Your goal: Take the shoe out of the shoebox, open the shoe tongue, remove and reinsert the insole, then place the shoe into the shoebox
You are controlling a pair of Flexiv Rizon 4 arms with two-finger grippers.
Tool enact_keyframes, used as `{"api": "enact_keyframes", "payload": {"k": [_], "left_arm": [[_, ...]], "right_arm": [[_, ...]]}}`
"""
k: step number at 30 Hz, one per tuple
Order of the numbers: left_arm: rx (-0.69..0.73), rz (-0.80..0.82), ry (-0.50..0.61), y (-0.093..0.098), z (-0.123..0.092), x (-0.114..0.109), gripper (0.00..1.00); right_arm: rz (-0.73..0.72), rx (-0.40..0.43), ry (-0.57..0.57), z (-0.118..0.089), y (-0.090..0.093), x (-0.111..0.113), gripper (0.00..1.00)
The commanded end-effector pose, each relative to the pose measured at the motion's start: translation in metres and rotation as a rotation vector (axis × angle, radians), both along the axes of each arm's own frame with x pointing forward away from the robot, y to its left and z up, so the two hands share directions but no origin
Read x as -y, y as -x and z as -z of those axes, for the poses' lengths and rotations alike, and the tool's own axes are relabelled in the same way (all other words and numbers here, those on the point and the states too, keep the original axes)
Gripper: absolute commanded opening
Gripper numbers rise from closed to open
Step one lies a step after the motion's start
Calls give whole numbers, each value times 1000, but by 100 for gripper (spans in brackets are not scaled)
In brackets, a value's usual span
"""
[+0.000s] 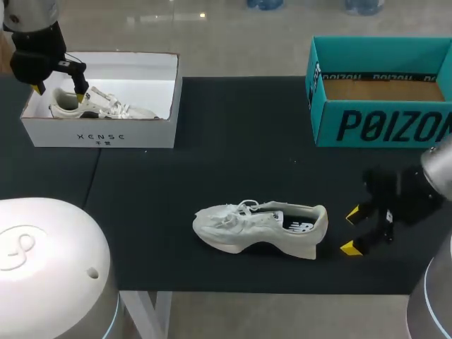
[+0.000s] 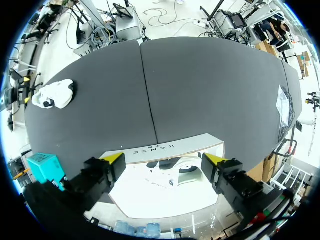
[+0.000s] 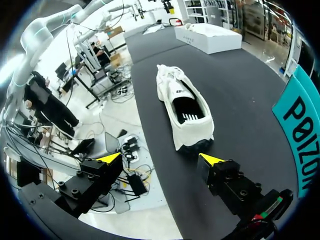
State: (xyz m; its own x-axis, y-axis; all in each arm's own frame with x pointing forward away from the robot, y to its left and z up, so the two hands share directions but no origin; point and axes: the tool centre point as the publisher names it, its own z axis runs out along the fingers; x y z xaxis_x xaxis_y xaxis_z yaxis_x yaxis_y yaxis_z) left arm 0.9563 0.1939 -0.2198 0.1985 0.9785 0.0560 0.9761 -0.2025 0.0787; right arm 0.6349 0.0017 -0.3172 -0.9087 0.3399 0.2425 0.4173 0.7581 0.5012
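Our shoe (image 1: 260,227) stands on its sole near the table's (image 1: 212,127) front edge, out of any box. Its heel points toward our right claw (image 1: 351,231) — fingers apart, just beside the heel, we think ready for the tongue. Our left claw (image 1: 59,92), also apart, hangs over the white box (image 1: 99,134) at the far left corner, which contains a second shoe (image 1: 106,106). It and the teal box (image 1: 374,127) carry lettering.
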Motion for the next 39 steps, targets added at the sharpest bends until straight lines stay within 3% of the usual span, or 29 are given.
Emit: {"api": "enact_keyframes", "payload": {"k": [1, 4, 5, 6, 7, 22, 30, 33, 39], "left_arm": [[3, 1, -1, 1, 0, 0, 100], [3, 1, -1, 1, 0, 0, 100], [3, 1, -1, 1, 0, 0, 100], [3, 1, -1, 1, 0, 0, 100], [3, 1, -1, 1, 0, 0, 100], [3, 1, -1, 1, 0, 0, 100], [3, 1, -1, 1, 0, 0, 100], [3, 1, -1, 1, 0, 0, 100], [3, 1, -1, 1, 0, 0, 100]], "right_arm": [[-2, 103, 62, 4, 10, -13, 100], [-84, 269, 60, 8, 10, -16, 100], [-156, 302, 61, 9, 8, -17, 100], [-162, 273, 38, 11, 5, -18, 100], [-215, 350, -81, 12, 3, -18, 100], [-215, 350, -81, 12, 3, -18, 100], [-171, 510, -187, 19, 3, -3, 100], [-129, 585, -293, 31, 4, 4, 100], [-118, 619, -422, 49, -2, 9, 100]]}}
